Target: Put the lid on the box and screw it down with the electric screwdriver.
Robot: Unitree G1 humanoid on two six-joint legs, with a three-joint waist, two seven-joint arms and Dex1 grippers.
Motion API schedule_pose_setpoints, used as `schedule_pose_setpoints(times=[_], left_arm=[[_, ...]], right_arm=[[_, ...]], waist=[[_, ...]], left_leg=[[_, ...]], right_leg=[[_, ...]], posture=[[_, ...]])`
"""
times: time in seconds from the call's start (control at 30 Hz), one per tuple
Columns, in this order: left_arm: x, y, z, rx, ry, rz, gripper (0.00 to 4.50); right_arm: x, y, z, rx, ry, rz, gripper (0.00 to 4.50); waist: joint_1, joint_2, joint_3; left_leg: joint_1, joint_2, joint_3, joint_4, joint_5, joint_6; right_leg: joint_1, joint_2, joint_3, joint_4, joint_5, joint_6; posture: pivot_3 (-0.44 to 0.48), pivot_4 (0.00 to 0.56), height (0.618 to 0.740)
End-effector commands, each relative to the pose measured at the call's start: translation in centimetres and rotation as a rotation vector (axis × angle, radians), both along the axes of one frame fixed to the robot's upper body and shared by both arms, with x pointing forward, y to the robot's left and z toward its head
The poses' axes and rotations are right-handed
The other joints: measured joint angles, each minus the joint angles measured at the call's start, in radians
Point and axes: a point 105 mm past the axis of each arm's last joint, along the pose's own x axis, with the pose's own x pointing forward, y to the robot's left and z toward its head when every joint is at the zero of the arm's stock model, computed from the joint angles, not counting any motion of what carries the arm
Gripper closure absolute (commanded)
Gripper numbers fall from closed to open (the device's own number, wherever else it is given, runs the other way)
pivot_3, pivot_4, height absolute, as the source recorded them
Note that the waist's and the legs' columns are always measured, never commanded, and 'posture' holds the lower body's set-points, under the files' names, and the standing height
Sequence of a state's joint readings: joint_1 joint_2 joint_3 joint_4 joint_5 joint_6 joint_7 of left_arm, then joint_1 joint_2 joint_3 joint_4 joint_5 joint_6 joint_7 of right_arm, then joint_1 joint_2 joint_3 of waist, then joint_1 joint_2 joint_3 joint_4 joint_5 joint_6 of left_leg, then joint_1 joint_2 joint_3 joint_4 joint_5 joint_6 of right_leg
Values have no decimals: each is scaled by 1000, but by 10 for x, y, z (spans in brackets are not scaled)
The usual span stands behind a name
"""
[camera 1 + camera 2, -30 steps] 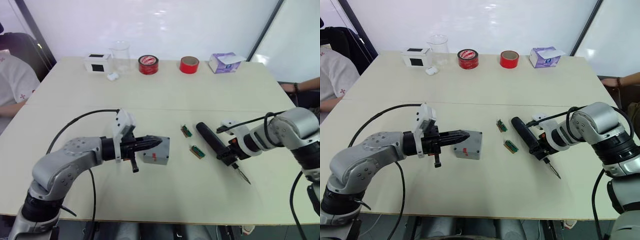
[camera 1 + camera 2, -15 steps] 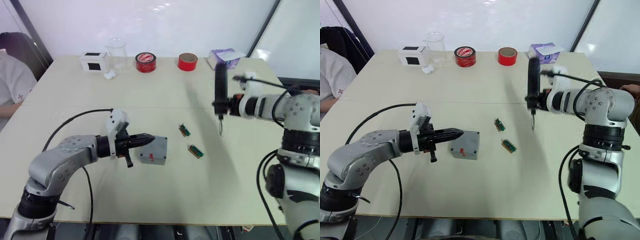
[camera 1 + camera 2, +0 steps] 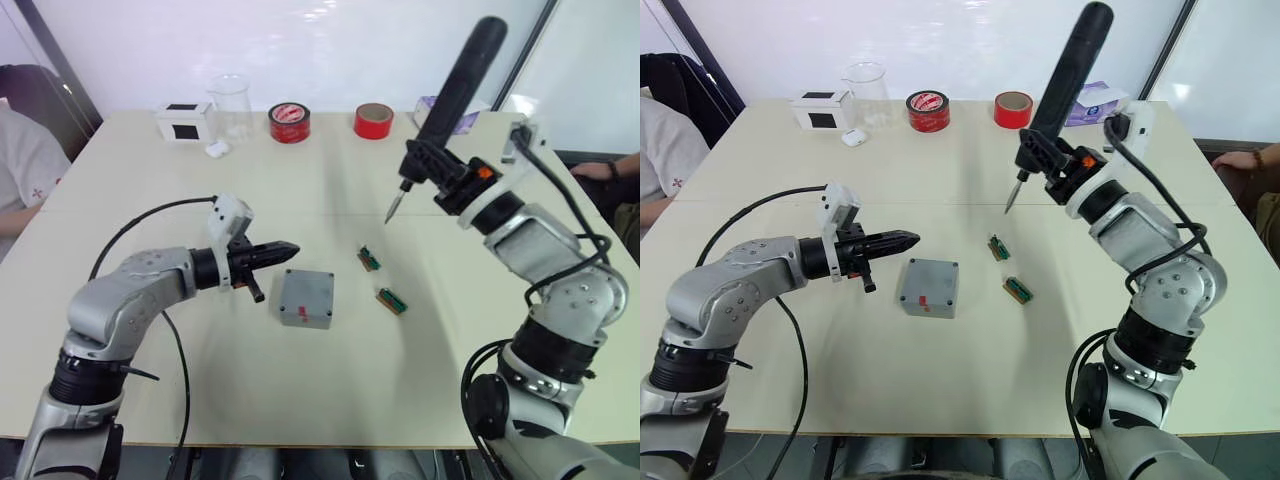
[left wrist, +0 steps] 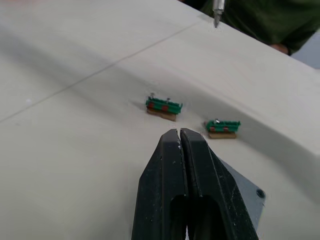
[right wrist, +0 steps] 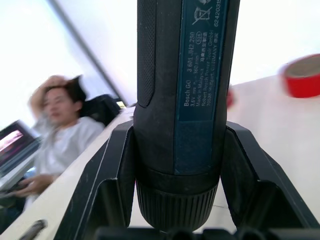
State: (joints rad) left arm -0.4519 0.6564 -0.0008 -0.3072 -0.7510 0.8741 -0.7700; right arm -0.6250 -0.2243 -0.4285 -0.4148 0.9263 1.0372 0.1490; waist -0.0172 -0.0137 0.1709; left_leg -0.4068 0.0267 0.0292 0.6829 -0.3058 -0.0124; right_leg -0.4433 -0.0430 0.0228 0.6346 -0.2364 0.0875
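Two red tape rolls (image 3: 289,122), beaker (image 3: 231,104)

The electric screwdriver (image 5: 182,100) bears a blue label reading "Bosch GO", "3.6V" and "3 601 JH2 280".

arms: silver-gray shells | joints: black | cables: black | wrist mounts: apparently white

On the bench (image 3: 330,390) the box (image 3: 306,297) sits near centre with the lid on it. At its 10 o'clock, raised, is the left pincer (image 3: 283,248), fingers together. At its 3 o'clock lie two small circuit boards (image 3: 372,261). At 1 o'clock, raised, the right pincer (image 3: 437,176) clamps the electric screwdriver (image 3: 455,83). Along the far edge stand two tape rolls (image 3: 289,122).
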Motion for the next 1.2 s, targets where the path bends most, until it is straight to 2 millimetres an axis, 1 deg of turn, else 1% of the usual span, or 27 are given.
schedule_pose_setpoints(times=[0.03,0.13,0.23,0.43,0.67,0.87,1.0,1.07,1.2], left_arm=[[-6,-1,1,54,-29,-53,4500],[-16,-1,2,103,-34,-100,4500],[-21,4,-1,176,-52,-124,4500],[-20,6,-1,212,-64,-132,4500],[-20,5,0,224,-71,-157,4500],[-19,6,-10,267,-76,-167,4500],[-20,-1,-12,264,-85,-186,4500],[-18,-4,-12,261,-87,-187,4500],[-17,-10,-28,318,-99,-224,4500]], right_arm=[[-22,25,11,-61,-164,84,2730],[-21,36,-1,-69,-183,94,2730],[-23,46,-8,-105,-214,101,2730],[-24,54,-10,-109,-237,102,2730],[-25,56,-8,-107,-258,92,2730],[-26,61,-7,-124,-278,93,2730],[-30,66,-10,-137,-280,120,2730],[-33,67,-12,-146,-278,134,2730],[-36,68,-26,-193,-257,143,2730]], waist=[[0,0,0],[0,0,0],[1,0,0],[3,0,0],[3,0,0],[3,0,0],[3,0,0],[3,0,0],[5,0,0]], left_leg=[[0,0,0,0,0,0],[0,0,0,0,0,0],[0,-1,0,1,0,0],[0,-1,0,1,0,-1],[0,-1,0,1,0,-1],[0,-1,0,1,0,-1],[0,-1,0,1,0,-1],[0,-1,0,1,0,-1],[0,-2,0,1,0,-1]], right_leg=[[0,0,0,0,0,0],[0,-1,0,0,0,0],[0,-2,0,0,0,0],[0,-1,0,0,0,0],[0,-1,0,0,0,0],[0,-1,0,0,0,0],[0,-1,0,0,0,0],[0,-1,0,0,0,0],[0,-1,0,0,0,0]], posture=[[0,150,740],[0,150,740],[0,150,740],[0,150,740],[0,150,740],[0,150,740],[0,150,740],[0,150,740],[0,150,740]])
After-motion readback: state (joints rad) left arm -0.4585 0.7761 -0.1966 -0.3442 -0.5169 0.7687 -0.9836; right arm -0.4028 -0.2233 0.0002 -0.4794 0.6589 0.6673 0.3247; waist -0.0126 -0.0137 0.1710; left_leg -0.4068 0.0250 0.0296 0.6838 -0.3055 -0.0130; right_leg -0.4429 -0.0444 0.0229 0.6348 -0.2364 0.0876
